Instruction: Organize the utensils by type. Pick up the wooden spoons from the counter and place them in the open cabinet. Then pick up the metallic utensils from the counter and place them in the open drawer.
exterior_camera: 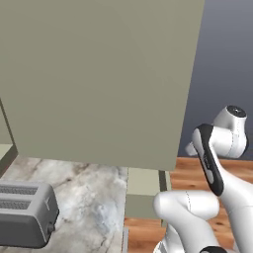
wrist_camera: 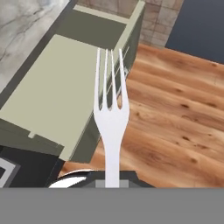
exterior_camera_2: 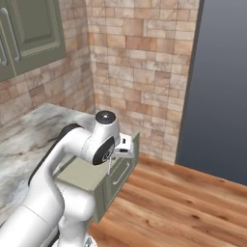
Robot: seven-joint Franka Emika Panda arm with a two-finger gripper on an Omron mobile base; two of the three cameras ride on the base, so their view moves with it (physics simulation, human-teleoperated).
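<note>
The hand (wrist_camera: 112, 175) is pinched on the handle of a fork (wrist_camera: 111, 109) — a thin silver-grey one with four tines, which stands up from between the fingertips in the hand view. The tines point away from the hand, and the fork hangs in the air beside the open drawer (wrist_camera: 52, 100), its head over the drawer's front edge and the wooden floor (wrist_camera: 175, 113) just past it. The drawer is pulled out from under the counter (wrist_camera: 26, 22); its pale flat bottom is bare where it shows.

From the right base view the arm bends over the drawer (exterior_camera_2: 84, 176), with the hand (exterior_camera_2: 112, 166) low at the drawer's outer corner and a thin sliver of the fork (exterior_camera_2: 110, 166) hanging below it. The marbled counter (exterior_camera_2: 29, 140) runs back from the drawer to the brick wall, and green wall cupboards (exterior_camera_2: 34, 34) hang above the counter.

In the left base view a wide open cupboard door (exterior_camera: 99, 74) hangs above the counter (exterior_camera: 94, 197). A grey toaster (exterior_camera: 24, 212) sits on the counter, well apart from the drawer (exterior_camera: 143, 183) — the drawer shows below the door's lower edge, next to the arm.
</note>
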